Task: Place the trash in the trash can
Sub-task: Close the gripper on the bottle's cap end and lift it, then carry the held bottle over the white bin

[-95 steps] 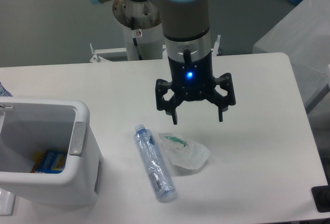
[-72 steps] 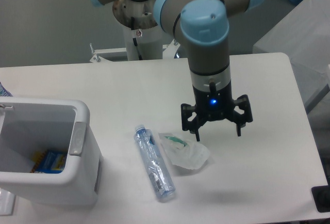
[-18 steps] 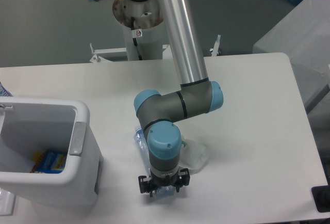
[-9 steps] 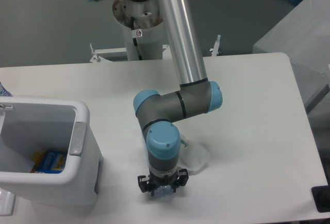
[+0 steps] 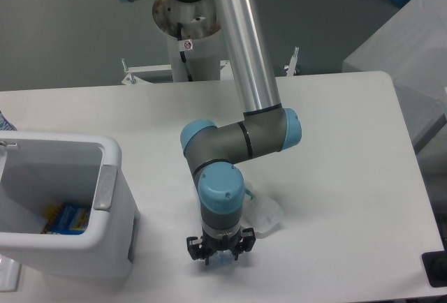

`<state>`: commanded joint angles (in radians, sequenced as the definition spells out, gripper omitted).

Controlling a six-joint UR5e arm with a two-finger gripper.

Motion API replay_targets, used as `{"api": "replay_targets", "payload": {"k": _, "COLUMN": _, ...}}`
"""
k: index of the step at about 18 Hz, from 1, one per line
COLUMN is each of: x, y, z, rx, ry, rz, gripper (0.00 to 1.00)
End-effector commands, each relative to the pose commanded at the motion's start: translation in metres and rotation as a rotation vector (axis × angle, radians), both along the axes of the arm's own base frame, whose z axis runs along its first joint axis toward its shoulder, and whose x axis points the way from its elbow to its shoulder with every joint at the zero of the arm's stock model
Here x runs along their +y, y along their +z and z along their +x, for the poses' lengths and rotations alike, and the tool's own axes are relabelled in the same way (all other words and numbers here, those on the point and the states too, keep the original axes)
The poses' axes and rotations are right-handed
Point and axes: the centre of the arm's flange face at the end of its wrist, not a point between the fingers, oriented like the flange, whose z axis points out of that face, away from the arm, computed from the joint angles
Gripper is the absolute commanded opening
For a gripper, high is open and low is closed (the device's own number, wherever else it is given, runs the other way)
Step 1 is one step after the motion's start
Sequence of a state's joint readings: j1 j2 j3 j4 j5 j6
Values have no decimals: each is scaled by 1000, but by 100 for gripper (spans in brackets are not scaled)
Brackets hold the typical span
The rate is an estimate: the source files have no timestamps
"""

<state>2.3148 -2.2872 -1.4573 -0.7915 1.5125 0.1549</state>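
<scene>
Lower centre: gripper (image 5: 220,255) down at the table, pinching the near end of the bottle (image 5: 222,260), likely for lifting. Wrapper (image 5: 266,213) lies beside. Left: trash can (image 5: 106,209), open-topped, awaiting both.

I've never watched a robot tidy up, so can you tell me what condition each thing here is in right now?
gripper: down at the table, jaws around the bottle's end; grip not confirmable
bottle: lying on the table, mostly hidden by the arm
wrapper: crumpled, on the table, untouched
trash can: open-topped, upright, blue and yellow item inside
</scene>
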Motion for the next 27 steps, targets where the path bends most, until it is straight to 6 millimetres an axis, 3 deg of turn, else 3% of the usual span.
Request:
{"api": "replay_targets", "payload": {"k": 3, "x": 1, "y": 6, "z": -1, "rx": 6, "ry": 0, "rz": 9, "gripper": 63}}
{"api": "replay_targets", "payload": {"k": 12, "x": 1, "y": 16, "z": 0, "rx": 17, "ry": -2, "rz": 20, "gripper": 63}}
{"api": "replay_targets", "payload": {"k": 15, "x": 1, "y": 31, "z": 0, "rx": 29, "ry": -2, "rz": 38, "gripper": 63}}
{"api": "replay_targets", "payload": {"k": 21, "x": 11, "y": 101, "z": -5, "rx": 84, "ry": -12, "rz": 150, "gripper": 58}}
{"api": "replay_targets", "payload": {"k": 22, "x": 15, "y": 121, "z": -6, "rx": 85, "ry": -20, "rz": 196, "gripper": 58}}
{"api": "replay_targets", "payload": {"k": 24, "x": 19, "y": 137, "z": -10, "rx": 103, "ry": -21, "rz": 222, "gripper": 58}}
{"api": "replay_targets", "payload": {"k": 27, "x": 22, "y": 182, "z": -15, "rx": 135, "ry": -30, "rz": 320, "gripper": 58}}
